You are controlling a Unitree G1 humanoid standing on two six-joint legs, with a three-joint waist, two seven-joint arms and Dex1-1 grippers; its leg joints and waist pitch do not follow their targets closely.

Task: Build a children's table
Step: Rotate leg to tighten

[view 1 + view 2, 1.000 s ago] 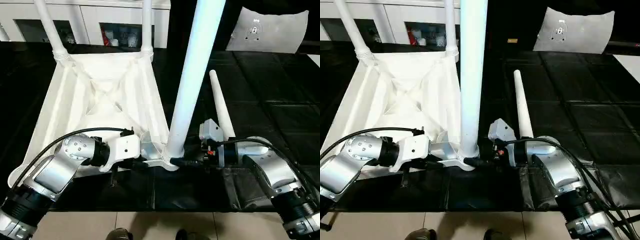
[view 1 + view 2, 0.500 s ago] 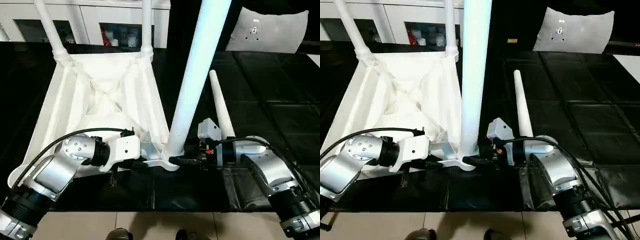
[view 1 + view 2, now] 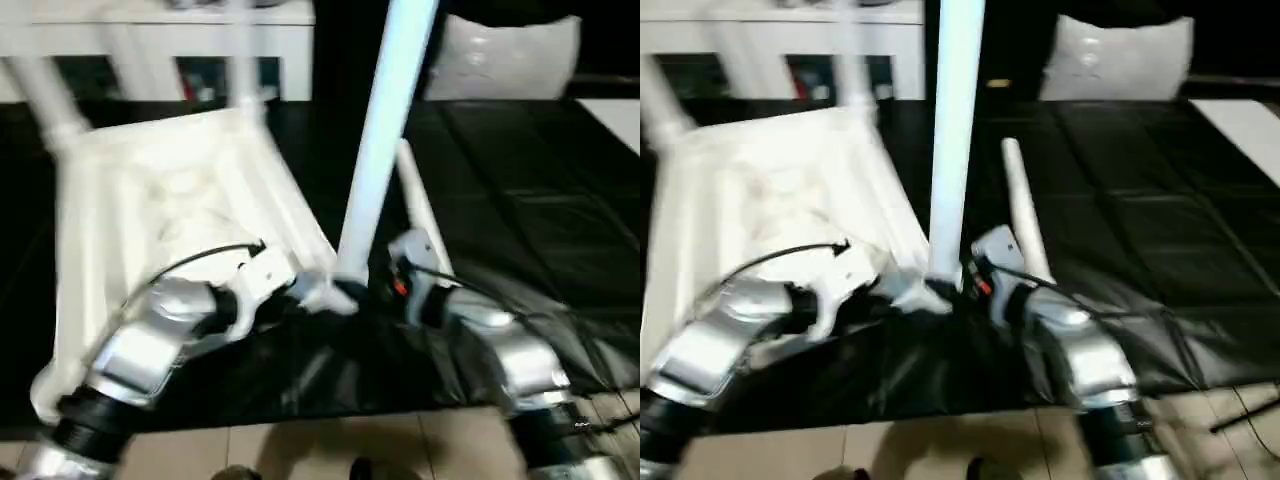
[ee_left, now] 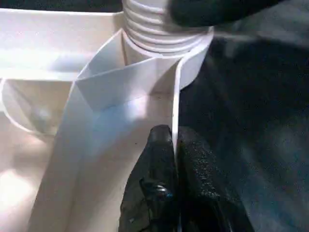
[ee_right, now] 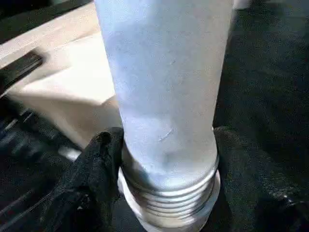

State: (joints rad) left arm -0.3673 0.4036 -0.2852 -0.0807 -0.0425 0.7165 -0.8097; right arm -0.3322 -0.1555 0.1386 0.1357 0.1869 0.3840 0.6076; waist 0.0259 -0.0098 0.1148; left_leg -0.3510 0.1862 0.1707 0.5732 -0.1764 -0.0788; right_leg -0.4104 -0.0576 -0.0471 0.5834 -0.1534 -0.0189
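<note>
Left fingers [image 4: 166, 159] pinched shut on tabletop [image 3: 170, 190] rim wall beside near-right socket; right fingers [image 5: 104, 154] wrap upright leg [image 3: 385, 130] base. We see leg straighter than before, threads showing: seating unfinished, we judge.

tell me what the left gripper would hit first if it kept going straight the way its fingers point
Probably the threaded base of the upright leg in the corner socket. The left gripper is pinched on the tabletop's rim wall, which runs straight to that socket; depth is hard to judge.
</note>
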